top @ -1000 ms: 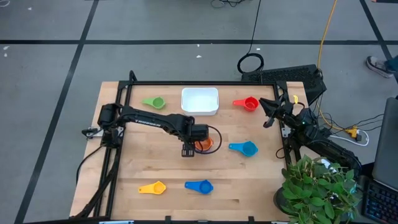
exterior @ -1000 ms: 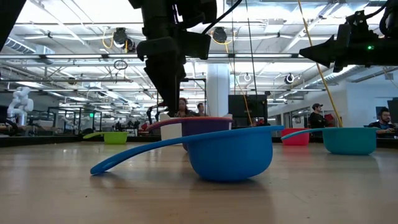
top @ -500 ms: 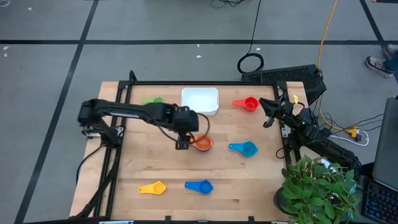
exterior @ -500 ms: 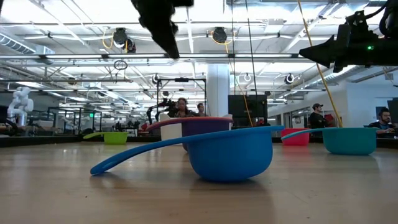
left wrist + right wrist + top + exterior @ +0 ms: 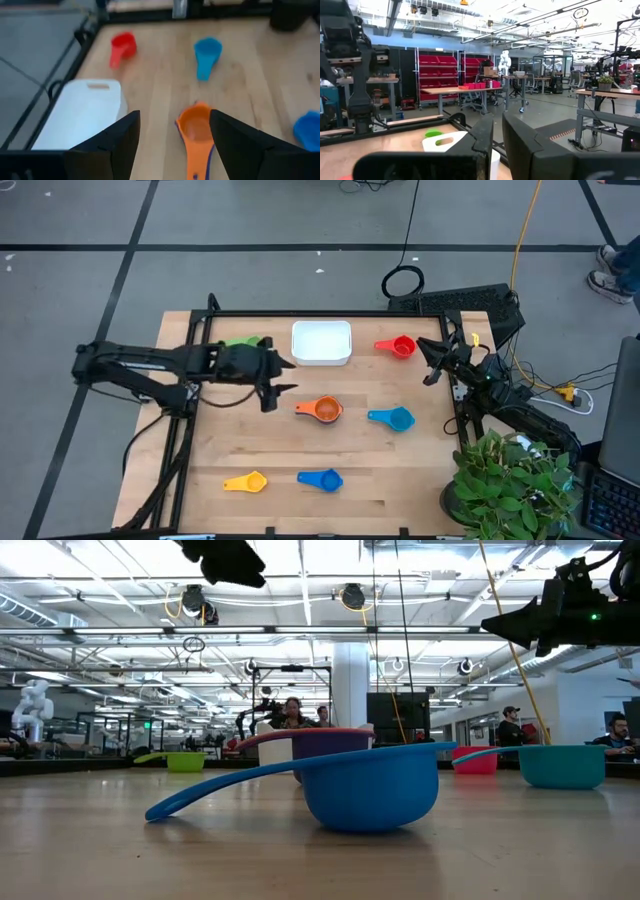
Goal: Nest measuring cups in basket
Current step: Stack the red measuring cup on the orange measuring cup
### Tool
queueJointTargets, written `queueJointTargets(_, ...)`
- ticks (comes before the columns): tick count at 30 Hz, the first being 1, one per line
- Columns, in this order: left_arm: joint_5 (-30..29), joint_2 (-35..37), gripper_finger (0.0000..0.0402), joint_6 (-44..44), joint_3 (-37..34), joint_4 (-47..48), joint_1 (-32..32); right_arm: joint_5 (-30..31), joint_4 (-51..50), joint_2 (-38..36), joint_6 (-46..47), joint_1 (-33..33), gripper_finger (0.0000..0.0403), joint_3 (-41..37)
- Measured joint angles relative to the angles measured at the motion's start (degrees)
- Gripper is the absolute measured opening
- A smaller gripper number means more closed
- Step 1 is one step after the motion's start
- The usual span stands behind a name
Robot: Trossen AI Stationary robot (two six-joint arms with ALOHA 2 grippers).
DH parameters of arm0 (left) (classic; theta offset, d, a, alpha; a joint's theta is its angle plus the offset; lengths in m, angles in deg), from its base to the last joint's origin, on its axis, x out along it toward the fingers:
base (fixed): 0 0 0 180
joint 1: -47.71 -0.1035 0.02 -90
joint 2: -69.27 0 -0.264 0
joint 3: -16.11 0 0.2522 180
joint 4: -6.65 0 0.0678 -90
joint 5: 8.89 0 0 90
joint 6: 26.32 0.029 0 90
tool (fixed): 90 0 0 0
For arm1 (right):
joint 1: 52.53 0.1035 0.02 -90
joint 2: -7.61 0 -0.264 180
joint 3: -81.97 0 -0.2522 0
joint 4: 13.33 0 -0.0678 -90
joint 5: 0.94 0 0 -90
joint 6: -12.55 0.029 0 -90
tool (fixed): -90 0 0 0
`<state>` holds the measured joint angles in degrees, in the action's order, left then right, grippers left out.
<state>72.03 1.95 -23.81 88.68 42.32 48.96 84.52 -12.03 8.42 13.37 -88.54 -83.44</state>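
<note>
My left gripper (image 5: 285,376) is open and empty, raised above the table between the green cup (image 5: 243,340) and the orange cup (image 5: 322,409). In the left wrist view the orange cup (image 5: 196,122) sits inside a dark blue cup, whose handle (image 5: 208,161) shows under it. The white basket (image 5: 321,342) stands at the far middle. The red cup (image 5: 398,346), light blue cup (image 5: 392,418), mid blue cup (image 5: 320,479) and yellow cup (image 5: 246,481) rest on the table. My right gripper (image 5: 432,365) waits, shut, at the right edge.
A black frame (image 5: 320,314) borders the table's far and side edges. A potted plant (image 5: 510,480) stands at the near right corner. In the low view the mid blue cup (image 5: 370,785) is nearest, with the stacked pair (image 5: 320,745) behind it.
My left gripper has drawn away from the orange cup, going up and toward the table's left and far edges. The orange cup stays on the table where it was.
</note>
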Motion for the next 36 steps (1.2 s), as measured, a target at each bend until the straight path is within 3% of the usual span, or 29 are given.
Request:
queueJointTargets(7,0.76,2.29,0.0241,-3.44,-3.03,-5.75,0.12,0.00,0.00,0.01,0.00,0.00,0.0034,0.00)
queueJointTargets(16,3.96,3.99,0.0241,-2.97,-3.12,-3.99,0.89,-0.04,2.79,-0.01,4.38,0.00,0.0034,-0.02)
queueJointTargets(24,2.87,16.67,0.0241,-2.62,-3.11,2.72,1.51,-0.04,8.57,-0.02,20.50,0.00,0.0034,-0.02)
queueJointTargets(29,0.86,23.24,0.0241,-3.55,-5.67,2.86,1.55,1.79,10.98,0.18,21.82,0.01,0.0034,0.38)
queueJointTargets(36,-2.70,26.67,0.0241,-4.32,-9.21,1.13,1.47,4.80,-1.58,8.41,17.88,0.00,0.0034,10.79)
